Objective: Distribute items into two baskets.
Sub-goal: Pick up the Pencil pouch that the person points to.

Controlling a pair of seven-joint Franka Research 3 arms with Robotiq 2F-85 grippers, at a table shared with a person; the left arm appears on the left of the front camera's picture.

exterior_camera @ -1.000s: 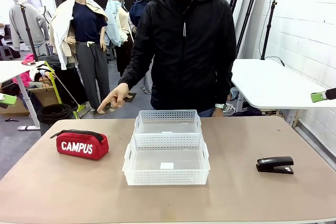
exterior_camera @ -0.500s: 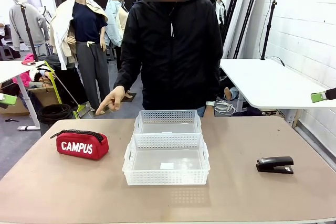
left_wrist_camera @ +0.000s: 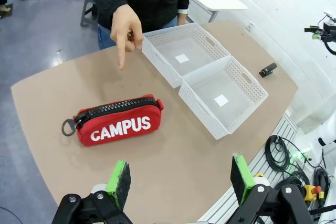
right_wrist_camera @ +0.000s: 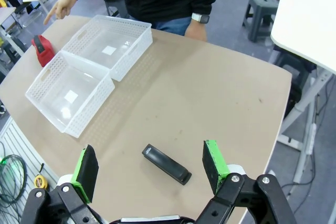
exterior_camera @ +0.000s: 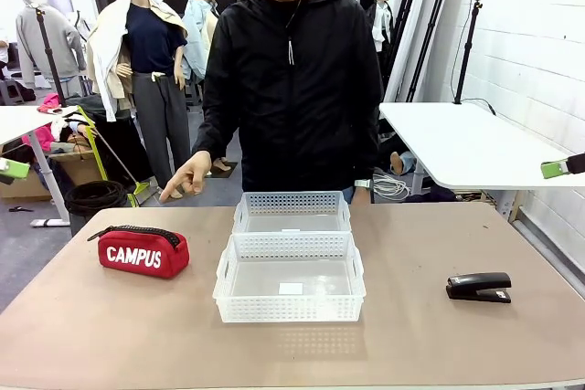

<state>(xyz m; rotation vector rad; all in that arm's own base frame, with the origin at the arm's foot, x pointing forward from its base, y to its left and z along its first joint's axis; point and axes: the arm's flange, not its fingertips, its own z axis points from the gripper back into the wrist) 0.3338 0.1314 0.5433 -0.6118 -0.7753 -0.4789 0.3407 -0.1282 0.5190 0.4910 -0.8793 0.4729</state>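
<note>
While the front view gives the red CAMPUS pouch (exterior_camera: pixel 143 251) side-on, the left wrist view looks down on its black zip and ring, ahead of the left pincer (left_wrist_camera: pixel 180 163), wide open and empty. The black stapler (right_wrist_camera: pixel 166 164) lies on the counter (right_wrist_camera: pixel 220 93) below the right pincer (right_wrist_camera: pixel 149 150), equally spread, holding nothing; two touching white baskets (right_wrist_camera: pixel 86 62) sit beyond

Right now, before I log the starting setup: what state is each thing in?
Red pouch: zipped shut, lying flat.
Stapler: closed, lying flat.
Near basket: upright, empty.
Far basket: upright, empty.
Left gripper: open, empty.
Right gripper: open, empty.
Person's hand: index finger pointing down.
</note>
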